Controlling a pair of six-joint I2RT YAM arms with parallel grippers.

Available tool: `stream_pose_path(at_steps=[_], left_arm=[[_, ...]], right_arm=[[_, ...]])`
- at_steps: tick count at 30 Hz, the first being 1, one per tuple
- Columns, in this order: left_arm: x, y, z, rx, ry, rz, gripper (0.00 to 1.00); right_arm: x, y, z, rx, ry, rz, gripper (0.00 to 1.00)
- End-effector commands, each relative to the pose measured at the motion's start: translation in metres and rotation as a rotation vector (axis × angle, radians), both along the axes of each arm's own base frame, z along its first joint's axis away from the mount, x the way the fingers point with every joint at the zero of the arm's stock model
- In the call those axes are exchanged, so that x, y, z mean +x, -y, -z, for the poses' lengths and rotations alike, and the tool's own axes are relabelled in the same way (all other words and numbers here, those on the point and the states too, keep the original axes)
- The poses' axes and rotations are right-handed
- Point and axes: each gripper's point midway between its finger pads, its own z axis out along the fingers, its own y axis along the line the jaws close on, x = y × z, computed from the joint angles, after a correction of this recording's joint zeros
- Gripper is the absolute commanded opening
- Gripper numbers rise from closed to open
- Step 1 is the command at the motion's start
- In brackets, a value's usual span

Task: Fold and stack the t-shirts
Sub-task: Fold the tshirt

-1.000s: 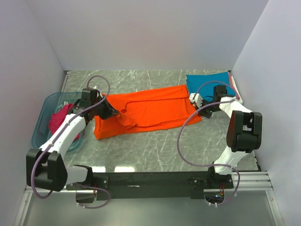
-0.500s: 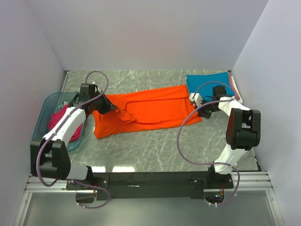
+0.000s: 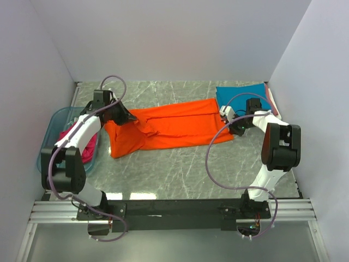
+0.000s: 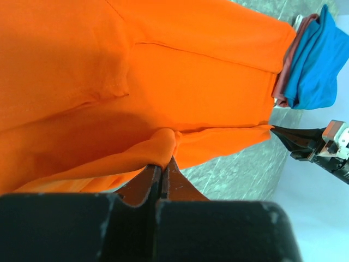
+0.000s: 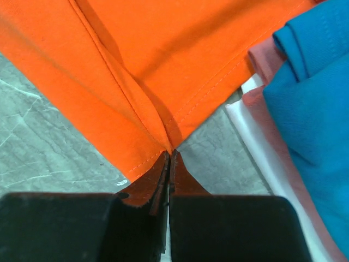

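Grey marbled tabletop (image 3: 180, 169), white walls on three sides; the strip nearest my bases is bare stone. At my left sits a translucent blue plastic tub (image 3: 52, 128) with a crumpled magenta cloth t-shirt (image 3: 91, 146) in it, not yet folded. Across mid-table lies the bright orange short-sleeved t-shirt (image 3: 174, 125), a long band running left to right, its long edges seemingly turned in already. My left gripper (image 4: 161, 164) has its fingers closed tight on a bunched pleat at the shirt's left end, lifting it slightly off the rest. My right gripper (image 5: 169, 155) is likewise pinched closed, on the shirt's right-hand corner, low against the stone. Farthest off, at the right rear corner just beside the orange hem, is the finished pile: a folded teal blue t-shirt (image 3: 240, 94) on top, a dusty pink layer (image 5: 262, 60) under it, and a white layer (image 5: 245, 120) at the bottom. My reckoning: three tees folded and stacked, the orange one mid-fold with both ends in hand, still needing its crosswise fold and a place on the pile. The magenta one is untouched. Somewhat past halfway.
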Motion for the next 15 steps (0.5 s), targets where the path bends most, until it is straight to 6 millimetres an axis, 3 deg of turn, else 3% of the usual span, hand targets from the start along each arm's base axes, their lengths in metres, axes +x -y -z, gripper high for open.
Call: stream_pose_path(at_steps=[1,15], left_arm=[[0.016,0.003,-0.014,-0.004,0.062,0.05,0.0],[0.033,-0.001,0.004,0.018,0.013,0.069,0.0]], right_arm=[[0.017,0.0,-0.008,-0.006,0.039,0.012,0.0],[0.021,0.002,-0.006,-0.009,0.031,0.035,0.0]])
